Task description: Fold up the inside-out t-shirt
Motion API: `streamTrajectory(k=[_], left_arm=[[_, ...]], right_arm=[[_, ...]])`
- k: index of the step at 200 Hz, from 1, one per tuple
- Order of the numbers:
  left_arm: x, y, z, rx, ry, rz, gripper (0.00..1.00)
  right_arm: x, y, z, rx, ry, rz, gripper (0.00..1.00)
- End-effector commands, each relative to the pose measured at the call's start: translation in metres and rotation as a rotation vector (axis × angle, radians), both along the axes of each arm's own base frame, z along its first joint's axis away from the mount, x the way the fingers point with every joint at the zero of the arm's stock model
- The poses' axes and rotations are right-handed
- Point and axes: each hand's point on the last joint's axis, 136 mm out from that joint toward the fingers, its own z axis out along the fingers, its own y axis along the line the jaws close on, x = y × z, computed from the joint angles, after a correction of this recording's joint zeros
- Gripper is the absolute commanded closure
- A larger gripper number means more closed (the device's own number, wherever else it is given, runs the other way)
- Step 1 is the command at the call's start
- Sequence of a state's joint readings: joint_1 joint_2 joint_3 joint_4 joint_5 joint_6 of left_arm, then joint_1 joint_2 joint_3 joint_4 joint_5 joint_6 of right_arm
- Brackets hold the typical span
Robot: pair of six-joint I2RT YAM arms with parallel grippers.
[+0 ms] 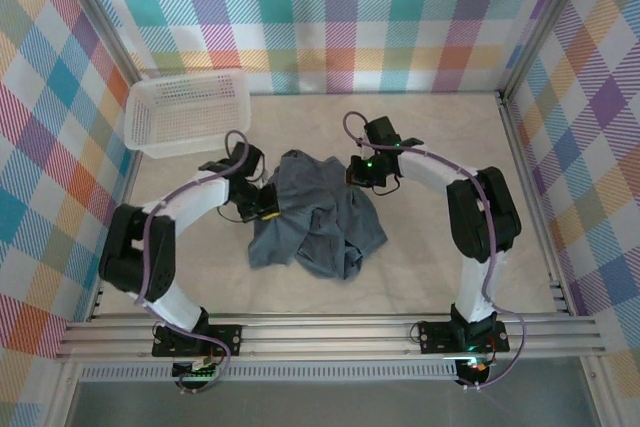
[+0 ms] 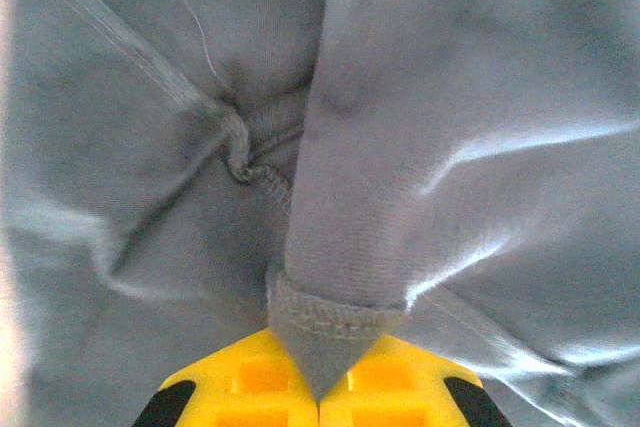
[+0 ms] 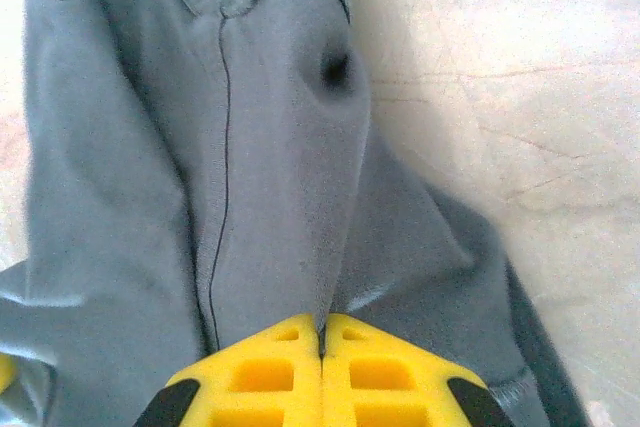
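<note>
The inside-out t-shirt (image 1: pixel 318 219) lies bunched and wrinkled in the middle of the table, slate blue-grey. At its left edge my left gripper (image 1: pixel 268 209) is shut on it. In the left wrist view the yellow fingers (image 2: pixel 250 377) pinch a stitched hem fold of the t-shirt (image 2: pixel 330 322), and cloth spreads beyond them. My right gripper (image 1: pixel 362 173) is shut on the shirt's upper right edge. The right wrist view has its yellow fingers (image 3: pixel 385 372) closed on a ridge of the t-shirt (image 3: pixel 280 197), with a seam running up the cloth.
A white lattice basket (image 1: pixel 188 112) stands at the back left. Bare beige tabletop (image 1: pixel 440 137) lies to the right of the shirt and in front of it. Checked walls close in the back and both sides.
</note>
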State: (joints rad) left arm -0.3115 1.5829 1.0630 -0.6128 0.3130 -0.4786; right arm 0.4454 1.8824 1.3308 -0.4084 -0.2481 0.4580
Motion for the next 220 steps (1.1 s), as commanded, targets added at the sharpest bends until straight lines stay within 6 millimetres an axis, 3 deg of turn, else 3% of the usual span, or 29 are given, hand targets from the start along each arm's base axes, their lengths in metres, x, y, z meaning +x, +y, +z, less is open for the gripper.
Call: streamTrajectory(k=[1,21,37,67,82,101,115,123,138,152,171,192,209,220], left_arm=[[0.012,0.039,0.064,0.065,-0.163,0.065,1.0],[0.009,0.078,0.096,0.246,-0.256,0.105,1.0],[0.003,0.102,0.102,0.369,-0.293,0.128,1.0],[-0.007,0.11,0.067,0.417,-0.216,0.135,1.0],[-0.01,0.108,0.043,0.408,-0.151,0.154,1.0],[-0.01,0.108,0.026,0.406,-0.105,0.184,1.0],[-0.005,0.104,0.024,0.387,-0.102,0.187,1.0],[-0.003,0.102,0.026,0.377,-0.107,0.189,1.0],[0.0,0.098,0.031,0.358,-0.122,0.186,1.0],[0.0,0.101,0.034,0.366,-0.13,0.191,1.0],[-0.004,0.104,0.032,0.385,-0.12,0.192,1.0],[-0.007,0.102,0.026,0.371,-0.111,0.194,1.0],[-0.005,0.099,0.023,0.356,-0.106,0.195,1.0],[-0.004,0.099,0.022,0.356,-0.101,0.202,1.0]], right_arm=[[-0.005,-0.027,0.064,-0.018,-0.217,-0.046,1.0],[-0.037,-0.054,0.095,-0.023,-0.37,-0.08,1.0],[-0.076,-0.064,0.096,0.034,-0.435,-0.048,1.0],[-0.146,-0.069,0.041,0.148,-0.341,-0.029,1.0],[-0.169,-0.063,0.024,0.169,-0.235,0.02,0.87],[-0.167,-0.085,0.016,0.009,-0.141,-0.063,0.81],[-0.155,-0.106,0.024,-0.117,-0.14,-0.158,0.44],[-0.15,-0.11,0.029,-0.145,-0.148,-0.174,0.35],[-0.146,-0.104,0.031,-0.125,-0.135,-0.176,0.32],[-0.15,-0.095,0.019,-0.066,-0.073,-0.196,0.3],[-0.164,-0.073,0.004,0.047,0.016,-0.168,0.22],[-0.176,-0.047,0.0,0.091,-0.012,-0.068,0.13],[-0.176,-0.051,-0.014,0.008,-0.004,-0.082,0.12],[-0.172,-0.056,-0.025,-0.04,0.003,-0.114,0.19]])
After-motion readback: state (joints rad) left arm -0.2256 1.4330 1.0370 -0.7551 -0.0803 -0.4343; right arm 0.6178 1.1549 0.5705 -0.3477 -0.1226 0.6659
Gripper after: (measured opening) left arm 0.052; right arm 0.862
